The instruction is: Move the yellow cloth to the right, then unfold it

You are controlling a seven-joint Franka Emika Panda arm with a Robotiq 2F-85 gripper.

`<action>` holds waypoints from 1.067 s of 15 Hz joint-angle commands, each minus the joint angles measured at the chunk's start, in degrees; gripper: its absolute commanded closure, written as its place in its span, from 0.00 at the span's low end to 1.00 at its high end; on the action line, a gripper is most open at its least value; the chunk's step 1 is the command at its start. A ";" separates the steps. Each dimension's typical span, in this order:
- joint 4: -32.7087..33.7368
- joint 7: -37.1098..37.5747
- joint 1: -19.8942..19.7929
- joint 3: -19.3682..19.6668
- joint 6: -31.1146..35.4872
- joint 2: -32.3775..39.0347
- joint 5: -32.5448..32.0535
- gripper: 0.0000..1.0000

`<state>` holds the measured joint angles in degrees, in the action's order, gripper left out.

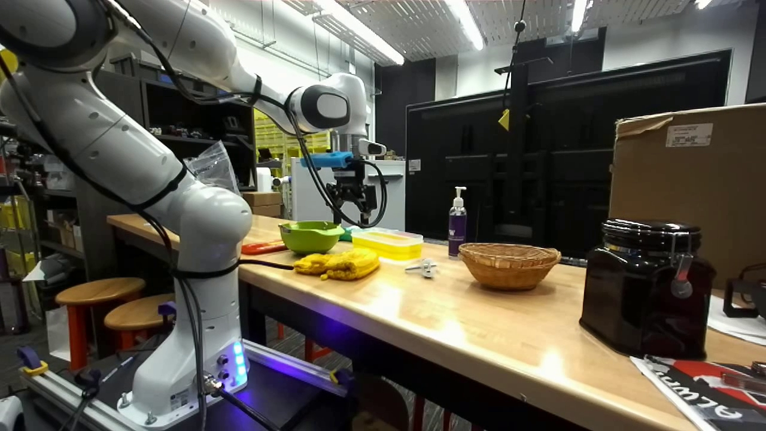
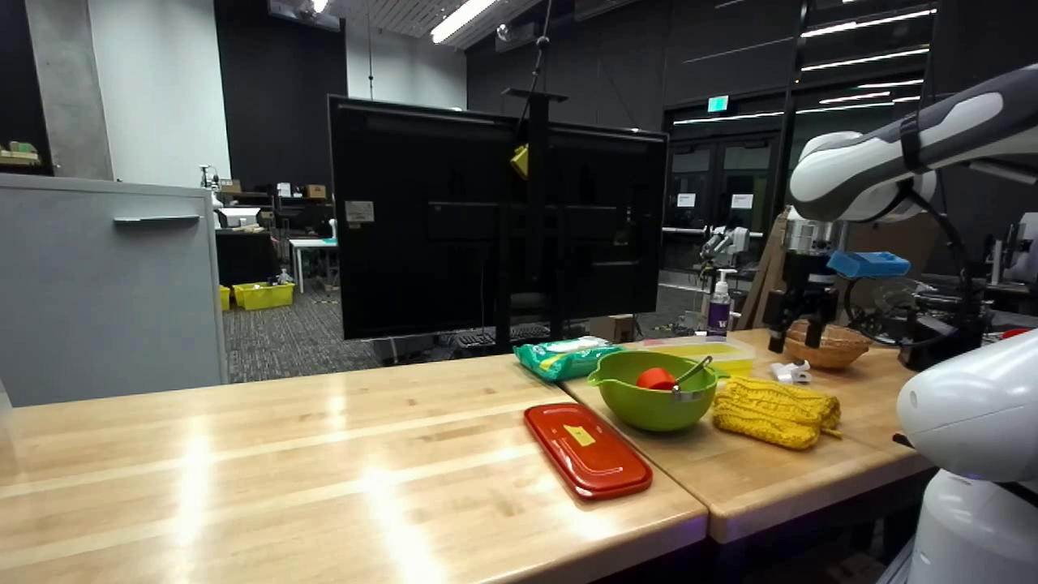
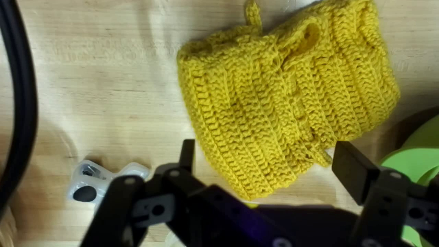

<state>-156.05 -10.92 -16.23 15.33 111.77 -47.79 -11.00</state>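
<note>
The yellow cloth [image 1: 344,264] is a thick knitted piece, folded and bunched, lying on the wooden table beside the green bowl. It also shows in an exterior view [image 2: 770,410] and in the wrist view [image 3: 271,99], with a small loop sticking out at its upper edge. My gripper [image 1: 351,216] is open and empty, pointing down above the table. In the wrist view the fingertips [image 3: 264,154] stand wide apart, with the lower corner of the cloth seen between them. In an exterior view the gripper [image 2: 795,337] hangs higher than the cloth, apart from it.
A green bowl [image 2: 657,405] with a red cup, a red lid [image 2: 588,452], a clear container with yellow [image 1: 388,244], a wipes pack [image 2: 568,358] and a small white object [image 3: 103,178] are near. A pump bottle [image 1: 457,224], wicker basket [image 1: 508,269] and black jar [image 1: 649,299] stand farther along.
</note>
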 commanded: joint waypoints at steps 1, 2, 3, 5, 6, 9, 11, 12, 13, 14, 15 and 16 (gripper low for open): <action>0.11 0.15 0.24 0.19 -0.15 -0.02 -0.15 0.00; 0.11 0.15 0.24 0.19 -0.15 -0.02 -0.15 0.00; 0.11 0.15 0.24 0.19 -0.15 -0.02 -0.15 0.00; -0.10 0.30 0.32 0.22 -0.04 0.06 -0.09 0.00; 0.00 0.36 0.25 0.19 -0.28 0.05 -0.16 0.00; 0.05 0.38 0.01 0.28 -0.38 0.05 -0.36 0.00; 0.09 0.43 -0.04 0.19 -0.47 -0.11 -0.43 0.00; 0.13 0.33 0.03 0.17 -0.69 -0.18 -0.38 0.00; -0.04 0.21 0.15 -0.04 -0.77 -0.28 -0.55 0.00; -0.53 -0.11 0.40 -0.17 -0.87 -0.81 -0.51 0.00; -1.07 -0.18 0.48 -0.33 -0.97 -1.16 -0.58 0.00; -2.05 -0.28 0.62 -0.55 -1.25 -1.44 -0.75 0.00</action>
<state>-156.11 -10.87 -15.92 15.49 111.51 -47.59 -11.00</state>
